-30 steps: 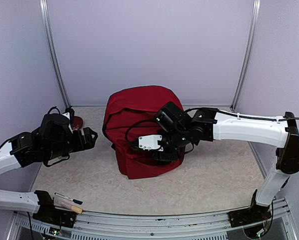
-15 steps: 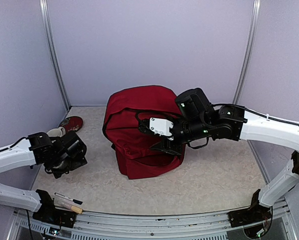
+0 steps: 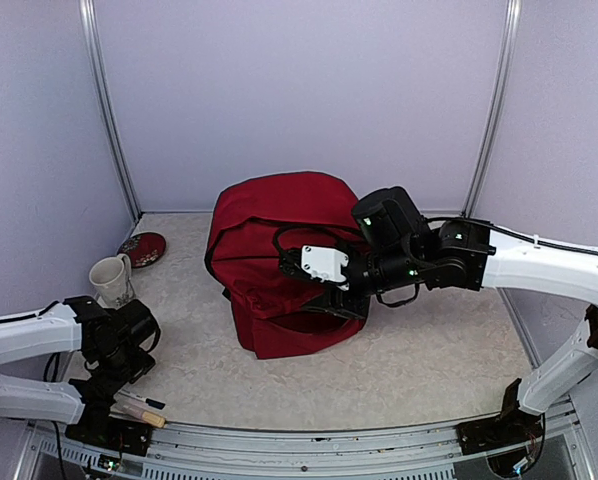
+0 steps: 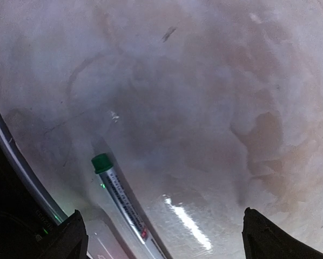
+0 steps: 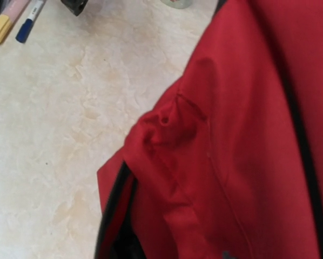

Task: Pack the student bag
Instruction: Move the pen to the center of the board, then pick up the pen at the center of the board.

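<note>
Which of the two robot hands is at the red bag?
The right gripper, at the front of the student bag; the left gripper hangs low by the pens, far from it.

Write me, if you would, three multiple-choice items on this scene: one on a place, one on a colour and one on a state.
1. Where does the mug stand relative to the backpack?
A. on top of it
B. to its left, apart from it
C. to its right, under the right arm

2. What colour is the backpack's fabric?
A. grey
B. blue
C. dark red

3. How is the left hand?
A. open above a marker
B. shut on the marker
C. shut on the mug

Answers:
1 B, since the top view shows the mug near the left wall with bare table between it and the backpack.
2 C, since the top and right wrist views both show dark red cloth.
3 A, since the left wrist view shows the fingertips wide apart and the marker lying on the table between them.
</note>
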Controlling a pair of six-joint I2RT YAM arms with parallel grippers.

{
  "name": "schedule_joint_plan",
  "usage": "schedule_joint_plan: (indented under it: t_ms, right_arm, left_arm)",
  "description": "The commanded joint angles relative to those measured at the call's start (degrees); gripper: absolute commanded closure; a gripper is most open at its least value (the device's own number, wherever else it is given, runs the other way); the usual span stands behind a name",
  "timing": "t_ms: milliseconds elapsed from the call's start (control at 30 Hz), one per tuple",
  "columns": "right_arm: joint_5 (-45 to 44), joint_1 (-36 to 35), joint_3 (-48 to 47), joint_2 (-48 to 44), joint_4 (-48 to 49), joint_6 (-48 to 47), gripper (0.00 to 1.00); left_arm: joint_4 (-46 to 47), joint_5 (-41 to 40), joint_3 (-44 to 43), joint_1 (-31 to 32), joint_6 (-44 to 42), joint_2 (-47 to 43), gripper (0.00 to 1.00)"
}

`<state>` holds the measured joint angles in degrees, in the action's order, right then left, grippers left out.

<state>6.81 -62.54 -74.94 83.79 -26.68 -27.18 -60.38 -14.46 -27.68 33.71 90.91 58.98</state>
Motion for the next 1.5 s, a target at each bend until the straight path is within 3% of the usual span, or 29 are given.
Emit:
schedule_joint_plan:
  t_ms: [0, 267, 800, 1000, 1233, 1333, 1467]
  right_arm:
    - [0.31, -0.82, -0.19, -0.6, 0.53, 0.11, 0.46]
    - [0.65, -1.26, 0.13, -1.0, 0.76, -0.4, 0.46]
    - [0.91, -1.53, -0.12, -1.01, 0.44, -0.59, 0.45]
    - [0.83, -1.69, -0.03, -0.83, 0.1, -0.64, 0.45]
    - [0.92, -1.78, -0.12, -0.84, -0.1, -0.68, 0.45]
    - [0.96, -1.88, -0.08, -0.97, -0.13, -0.75, 0.45]
    - [0.8, -1.97, -0.16, -0.91, -0.23, -0.77, 0.45]
  left_arm:
    - [0.37, 5.85, 2.1, -1.08, 3.21, 0.05, 0.03]
    - [1.21, 7.42, 3.01, -1.05, 4.97, 1.09, 0.01]
    - [25.18, 6.72, -1.96, -0.13, -6.96, 13.85, 0.2]
    - [26.5, 5.16, -7.91, 3.98, -9.68, 22.76, 0.2]
    - [23.43, 3.5, -11.41, 6.1, -10.34, 27.13, 0.23]
    - [23.86, 2.86, -10.07, 6.1, -10.89, 26.81, 0.36]
    - [24.42, 4.42, -8.64, 6.03, -12.02, 26.29, 0.68]
